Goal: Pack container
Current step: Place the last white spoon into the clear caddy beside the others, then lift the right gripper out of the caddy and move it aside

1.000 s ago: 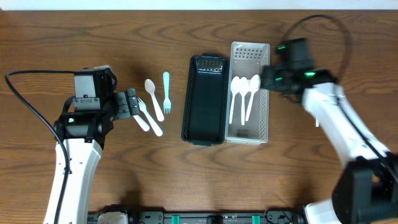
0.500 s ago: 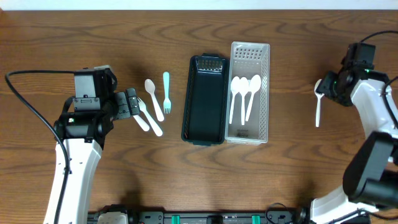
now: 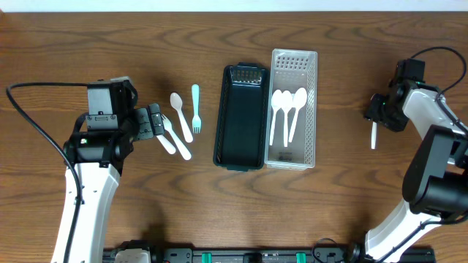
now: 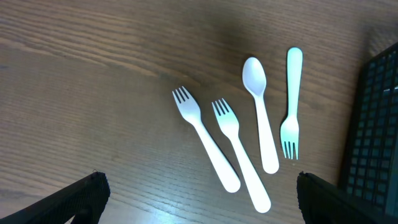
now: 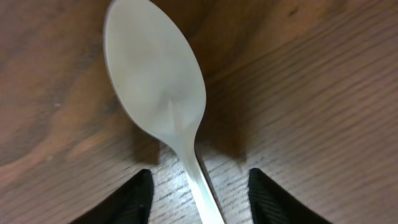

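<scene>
Well right of the slotted white container, my right gripper hangs with its fingers spread either side of the stray white spoon, holding nothing. My left gripper, left of the container, is spread too. The spoon looks light, thin and slick; I'd pinch the stiff handle just below the bowl.

A brown wooden table is filling the overhead view, with its dark grain running from left to right. A thin pale strip is showing just beyond the table's far edge. A black rail with green clips is lying along the near edge.
</scene>
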Controlling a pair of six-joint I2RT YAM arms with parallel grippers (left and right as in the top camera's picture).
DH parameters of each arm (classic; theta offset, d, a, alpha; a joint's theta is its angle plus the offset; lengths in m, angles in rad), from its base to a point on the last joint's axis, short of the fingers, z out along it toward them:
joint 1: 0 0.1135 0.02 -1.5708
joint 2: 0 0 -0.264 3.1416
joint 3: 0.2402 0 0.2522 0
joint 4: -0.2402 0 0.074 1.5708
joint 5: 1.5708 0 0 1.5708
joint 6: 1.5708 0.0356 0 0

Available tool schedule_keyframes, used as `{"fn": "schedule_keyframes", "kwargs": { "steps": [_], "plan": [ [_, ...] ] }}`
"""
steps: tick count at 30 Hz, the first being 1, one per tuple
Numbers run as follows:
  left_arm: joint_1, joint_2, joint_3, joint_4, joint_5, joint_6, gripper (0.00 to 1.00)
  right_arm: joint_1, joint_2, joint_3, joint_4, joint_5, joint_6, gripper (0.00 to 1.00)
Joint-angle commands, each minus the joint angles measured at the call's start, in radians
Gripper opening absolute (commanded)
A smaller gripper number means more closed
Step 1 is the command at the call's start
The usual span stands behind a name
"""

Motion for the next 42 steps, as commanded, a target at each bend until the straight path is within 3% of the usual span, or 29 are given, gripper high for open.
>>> {"fn": "schedule_keyframes", "kwargs": {
  "steps": [1, 8, 14, 21, 25, 30, 36, 39, 42],
  "plan": [
    [0.005, 0.002, 0.023, -0.003, -0.008, 0.017, 0.98, -0.007, 0.033, -0.006, 0.003, 0.010, -0.008, 0.44],
    [0.005, 0.002, 0.023, -0.003, -0.008, 0.017, 0.98, -0.007, 0.037, -0.006, -0.007, 0.008, -0.008, 0.01],
    [0.005, 0.002, 0.023, -0.003, -0.008, 0.017, 0.98, -0.003, -0.023, 0.014, -0.087, -0.025, -0.008, 0.01],
    [0.005, 0.002, 0.023, -0.003, -0.008, 0.017, 0.98, 0.077, -0.321, 0.062, -0.115, -0.248, -0.003, 0.01],
    [0.005, 0.002, 0.023, -0.003, -0.008, 0.017, 0.98, 0.194, -0.457, 0.062, -0.083, -0.259, 0.059, 0.01],
    [0.005, 0.002, 0.023, -0.003, -0.008, 0.017, 0.98, 0.371, -0.441, 0.042, -0.085, -0.235, 0.115, 0.01],
    [0.005, 0.002, 0.023, -0.003, -0.008, 0.017, 0.98, 0.494, -0.276, 0.019, -0.061, -0.130, 0.158, 0.02],
    [0.005, 0.002, 0.023, -0.001, -0.007, 0.012, 0.98, 0.516, -0.204, 0.019, -0.022, -0.189, 0.123, 0.25],
    [0.005, 0.002, 0.023, 0.002, -0.007, 0.012, 0.98, 0.525, -0.187, 0.019, 0.008, -0.272, 0.067, 0.39]
  ]
}}
